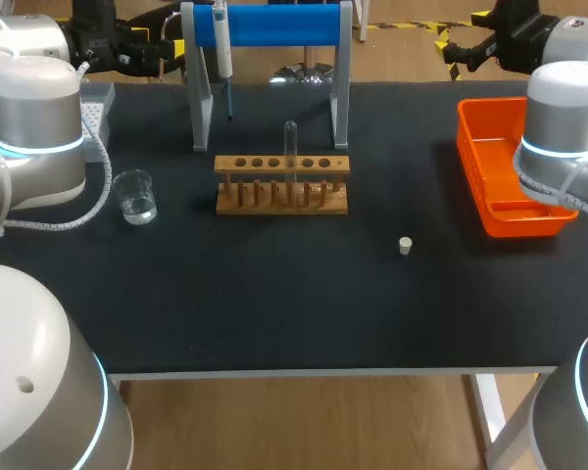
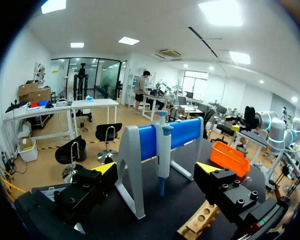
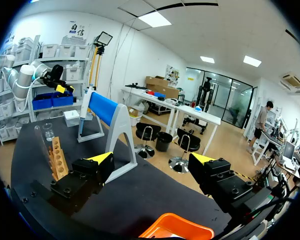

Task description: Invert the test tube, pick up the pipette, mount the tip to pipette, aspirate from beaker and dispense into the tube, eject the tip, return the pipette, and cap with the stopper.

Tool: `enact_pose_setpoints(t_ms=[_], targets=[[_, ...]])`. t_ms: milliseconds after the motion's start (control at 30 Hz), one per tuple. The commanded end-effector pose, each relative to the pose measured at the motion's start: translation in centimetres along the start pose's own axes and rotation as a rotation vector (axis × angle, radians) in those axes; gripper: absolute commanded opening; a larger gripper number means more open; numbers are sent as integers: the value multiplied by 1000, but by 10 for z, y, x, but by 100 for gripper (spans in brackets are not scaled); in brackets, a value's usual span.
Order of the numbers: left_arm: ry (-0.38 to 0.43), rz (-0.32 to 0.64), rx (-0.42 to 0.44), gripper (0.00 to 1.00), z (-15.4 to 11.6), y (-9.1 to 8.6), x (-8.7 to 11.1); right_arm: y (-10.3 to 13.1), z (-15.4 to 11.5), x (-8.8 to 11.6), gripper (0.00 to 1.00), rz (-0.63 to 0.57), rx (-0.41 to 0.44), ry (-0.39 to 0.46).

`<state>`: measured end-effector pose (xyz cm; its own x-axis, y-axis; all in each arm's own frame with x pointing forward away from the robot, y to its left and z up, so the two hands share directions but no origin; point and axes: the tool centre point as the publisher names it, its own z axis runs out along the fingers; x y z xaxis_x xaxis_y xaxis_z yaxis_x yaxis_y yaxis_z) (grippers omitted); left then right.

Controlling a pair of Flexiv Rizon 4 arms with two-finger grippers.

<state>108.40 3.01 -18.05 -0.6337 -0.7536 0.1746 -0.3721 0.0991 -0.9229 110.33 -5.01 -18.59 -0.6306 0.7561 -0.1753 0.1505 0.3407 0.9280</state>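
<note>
The test tube stands in the wooden rack. It looks like thin glass, light, slick and breakable, so best pinched gently on the bare length above the rack. The pipette hangs behind the rack. The left gripper and right gripper both gape empty, well behind it.

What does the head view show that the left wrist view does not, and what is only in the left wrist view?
Only the head view shows the beaker, the test tube standing upright in the wooden rack, and the stopper lying on the table. Only the left wrist view shows plainly that the left gripper is open, with nothing held. Both views show the pipette hanging on its blue stand, the wooden rack and the orange tray.
</note>
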Motion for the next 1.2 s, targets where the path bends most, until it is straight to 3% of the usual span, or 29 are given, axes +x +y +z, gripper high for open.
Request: enact_pose_setpoints(t_ms=[33,567,933,1200], targets=[[0,0,3,100,0,1,0,0,0,-1,100,0,2,2],[0,0,3,100,0,1,0,0,0,-1,100,0,2,2],[0,0,3,100,0,1,0,4,-35,91,100,8,-104,214],[0,0,3,100,0,1,0,2,-45,161,100,15,-180,353]])
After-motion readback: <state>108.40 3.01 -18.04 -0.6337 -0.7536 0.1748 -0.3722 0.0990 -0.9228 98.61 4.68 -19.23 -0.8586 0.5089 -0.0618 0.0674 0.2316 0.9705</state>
